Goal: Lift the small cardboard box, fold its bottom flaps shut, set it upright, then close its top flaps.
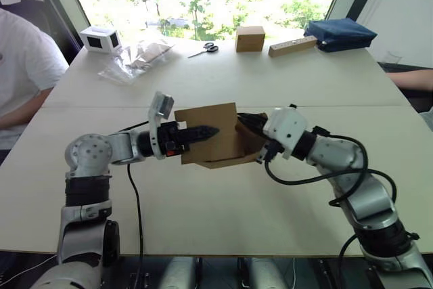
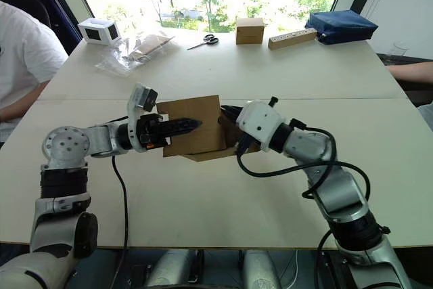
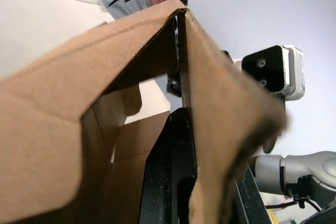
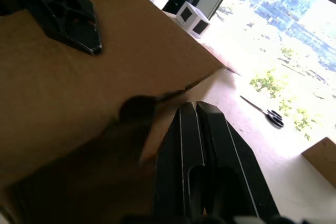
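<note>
Plainly visible: small cardboard box (image 1: pixel 211 133) pinched by left gripper (image 1: pixel 203 132); right gripper (image 4: pixel 195 109) closed beside it.

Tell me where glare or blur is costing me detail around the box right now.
Head views: the window behind the table is blown out, but the small cardboard box between the left gripper and the right gripper reads clearly. Left wrist view: the nearest cardboard is out of focus. Right wrist view: the window is overexposed, and the cardboard near the lens is dark and soft.
</note>
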You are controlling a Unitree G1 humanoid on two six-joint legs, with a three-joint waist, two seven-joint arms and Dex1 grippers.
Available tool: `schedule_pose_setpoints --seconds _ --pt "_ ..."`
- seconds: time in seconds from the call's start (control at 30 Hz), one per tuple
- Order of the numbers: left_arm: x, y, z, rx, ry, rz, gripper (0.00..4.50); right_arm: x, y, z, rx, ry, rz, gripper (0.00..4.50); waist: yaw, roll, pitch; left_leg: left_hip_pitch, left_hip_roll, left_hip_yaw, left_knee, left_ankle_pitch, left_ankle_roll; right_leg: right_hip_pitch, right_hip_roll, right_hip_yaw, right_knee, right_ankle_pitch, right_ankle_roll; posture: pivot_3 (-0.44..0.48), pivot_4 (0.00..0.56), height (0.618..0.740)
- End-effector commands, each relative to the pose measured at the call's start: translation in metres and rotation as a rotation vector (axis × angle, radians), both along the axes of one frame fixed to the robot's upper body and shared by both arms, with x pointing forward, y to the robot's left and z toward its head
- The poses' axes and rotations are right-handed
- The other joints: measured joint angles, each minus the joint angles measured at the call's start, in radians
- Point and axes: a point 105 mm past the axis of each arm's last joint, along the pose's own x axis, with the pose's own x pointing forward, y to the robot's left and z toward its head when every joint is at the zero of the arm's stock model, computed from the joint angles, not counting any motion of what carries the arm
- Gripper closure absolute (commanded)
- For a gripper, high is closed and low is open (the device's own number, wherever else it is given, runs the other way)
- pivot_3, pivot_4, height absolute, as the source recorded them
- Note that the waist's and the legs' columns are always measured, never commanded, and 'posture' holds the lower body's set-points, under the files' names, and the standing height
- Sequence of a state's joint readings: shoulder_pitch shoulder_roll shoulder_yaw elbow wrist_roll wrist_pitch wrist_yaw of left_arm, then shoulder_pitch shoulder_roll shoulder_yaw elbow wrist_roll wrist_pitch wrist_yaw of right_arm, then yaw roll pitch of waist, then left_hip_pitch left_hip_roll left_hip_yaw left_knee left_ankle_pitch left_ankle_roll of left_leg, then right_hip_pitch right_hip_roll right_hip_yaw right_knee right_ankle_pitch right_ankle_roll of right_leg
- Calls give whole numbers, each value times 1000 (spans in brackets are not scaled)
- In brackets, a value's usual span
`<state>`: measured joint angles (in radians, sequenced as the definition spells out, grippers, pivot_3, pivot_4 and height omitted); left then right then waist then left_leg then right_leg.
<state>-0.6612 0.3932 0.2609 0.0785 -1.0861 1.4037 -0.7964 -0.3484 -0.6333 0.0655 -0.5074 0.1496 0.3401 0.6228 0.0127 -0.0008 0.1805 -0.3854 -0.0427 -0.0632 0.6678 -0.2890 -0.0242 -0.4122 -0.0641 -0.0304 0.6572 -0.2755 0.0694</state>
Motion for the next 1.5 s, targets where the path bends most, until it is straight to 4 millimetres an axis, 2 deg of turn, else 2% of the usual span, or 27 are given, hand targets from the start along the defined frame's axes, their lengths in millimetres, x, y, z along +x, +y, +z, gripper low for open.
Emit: schedule_pose_setpoints --seconds 0.03,0.23,0.3,0.53,0.77,1.03,1.23,1.5 --pt "3 9 16 -47 -51 34 4500 -18 -23 16 20 -23 -42 4474 0 0 0 0 0 0 0 0 0 0 0 0 0 0 0 0 150 740" --pt "5 12 21 -62 -56 51 4500 -39 -48 -1 61 93 -128 4474 -2 0 0 0 0 0 0 0 0 0 0 0 0 0 0 0 150 740" --pt "6 12 23 -71 -57 56 4500 -46 -49 -10 81 140 -141 4474 -1 0 0 0 0 0 -1 -1 1 1 0 1 0 0 0 0 150 740" --pt "6 7 28 -87 -61 39 4500 -53 -27 -26 135 200 -100 4474 -3 0 0 1 0 0 0 0 1 1 0 1 0 0 0 0 150 740" --pt "1 1 28 -94 -55 15 4500 -44 -4 -25 164 186 -30 4474 -3 0 0 1 0 0 0 0 0 1 0 1 0 0 0 0 150 740" --pt "-3 -5 26 -103 -43 1 4500 -43 17 -30 138 191 85 4474 -2 0 0 1 0 0 0 0 0 1 0 1 0 0 0 0 150 740" --pt "-3 -5 26 -102 -42 9 4500 -43 25 -28 136 185 128 4474 -3 0 0 1 0 0 0 0 0 0 1 1 0 0 0 0 150 740" --pt "-6 -2 24 -98 -34 17 4500 -37 15 -19 123 140 101 4474 -2 0 0 1 0 0 0 0 0 1 1 1 0 0 0 0 150 740"
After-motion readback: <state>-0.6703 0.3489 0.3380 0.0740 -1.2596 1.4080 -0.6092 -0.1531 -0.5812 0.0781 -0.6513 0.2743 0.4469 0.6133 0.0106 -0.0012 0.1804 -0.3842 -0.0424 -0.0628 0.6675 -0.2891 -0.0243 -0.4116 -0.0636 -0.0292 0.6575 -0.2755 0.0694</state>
